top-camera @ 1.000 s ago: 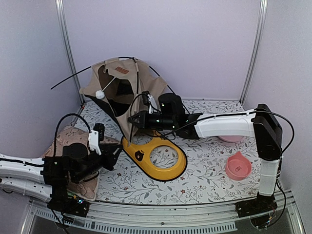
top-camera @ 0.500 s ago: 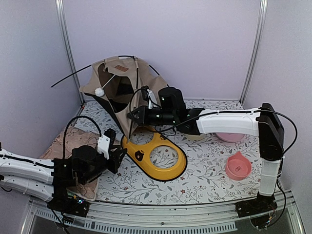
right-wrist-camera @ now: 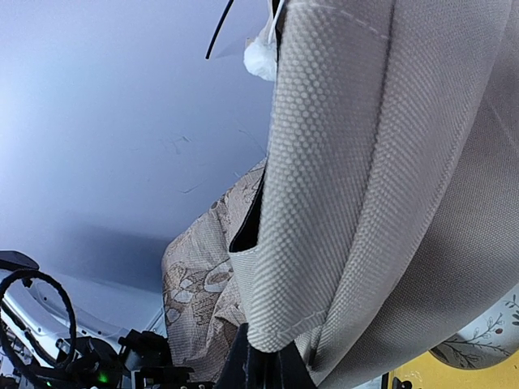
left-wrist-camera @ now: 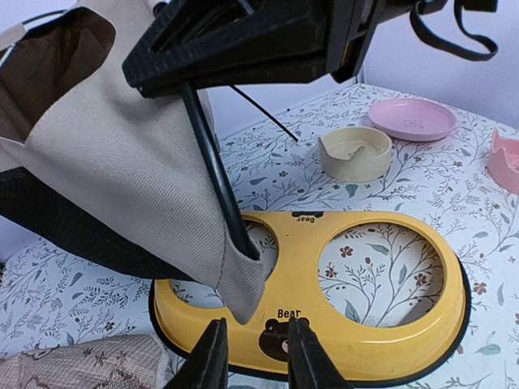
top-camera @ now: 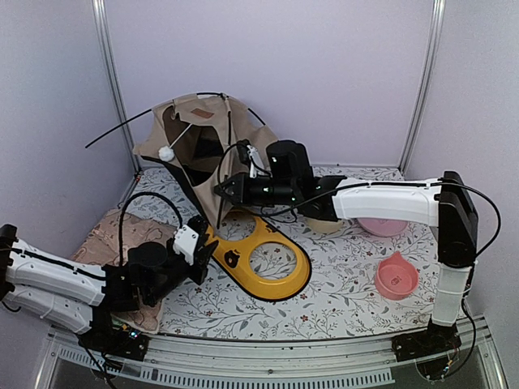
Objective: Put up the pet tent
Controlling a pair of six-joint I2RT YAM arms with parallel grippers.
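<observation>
Bright, even diffuse light; soft shadows; frames sharp.

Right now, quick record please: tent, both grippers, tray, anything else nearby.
pet tent: partly raised at back left, lower corner down by the yellow tray
right gripper: shut on the tent's pole and fabric edge
left gripper: open, empty, at the tray's left end
yellow tray: lying flat in front of the tent
also: cushion far left, pink bowl right

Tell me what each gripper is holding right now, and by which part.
The right gripper pinches the tent by the fabric hem along its front edge. The left gripper holds nothing.
</observation>
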